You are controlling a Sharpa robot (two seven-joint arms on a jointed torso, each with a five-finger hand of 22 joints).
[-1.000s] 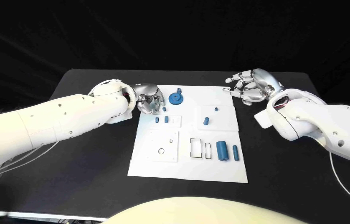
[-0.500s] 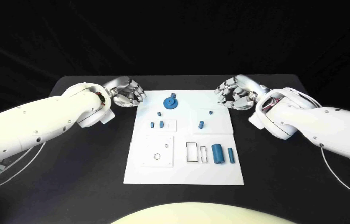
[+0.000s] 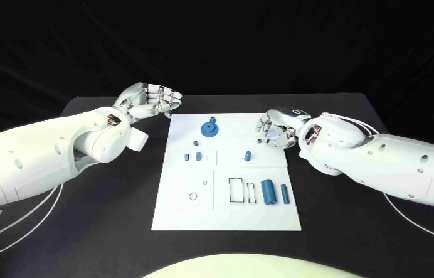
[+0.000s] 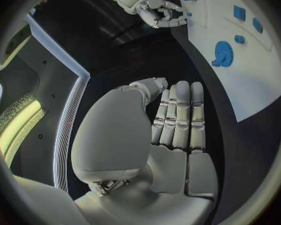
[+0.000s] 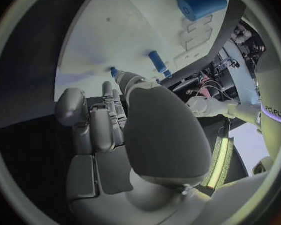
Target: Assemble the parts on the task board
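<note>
You had the black tabletop [image 3: 108,215] carrying the white task board [image 3: 231,209] at its middle, with both white arms reaching in from either side.

The left arm [image 3: 54,152] ended in the left robot hand [image 3: 149,99], raised just off the board's far left corner. Its fingers [image 4: 181,115] lay straight and pressed side by side, flat, with nothing in them; the palm held no part.

The right arm [image 3: 380,159] ended in the right robot hand [image 3: 278,127], which sat over the board's far right edge. Its fingers [image 5: 106,120] were curled inward toward the palm. No small part was caught between them.

On the board, the parts lay as follows:
- The blue gear [image 3: 209,128] stood near the far edge, left of centre.
- The large blue cylinder [image 3: 268,192] lay on the near right section, just beside the rectangular slots.
- The slim blue rod [image 3: 285,194] lay just to the right of that cylinder.
- The short blue peg [image 3: 246,156] stood near the board's middle, close to the right robot hand.
- Three small blue pegs [image 3: 192,155] were grouped on the left section, nearer you than the gear.
</note>
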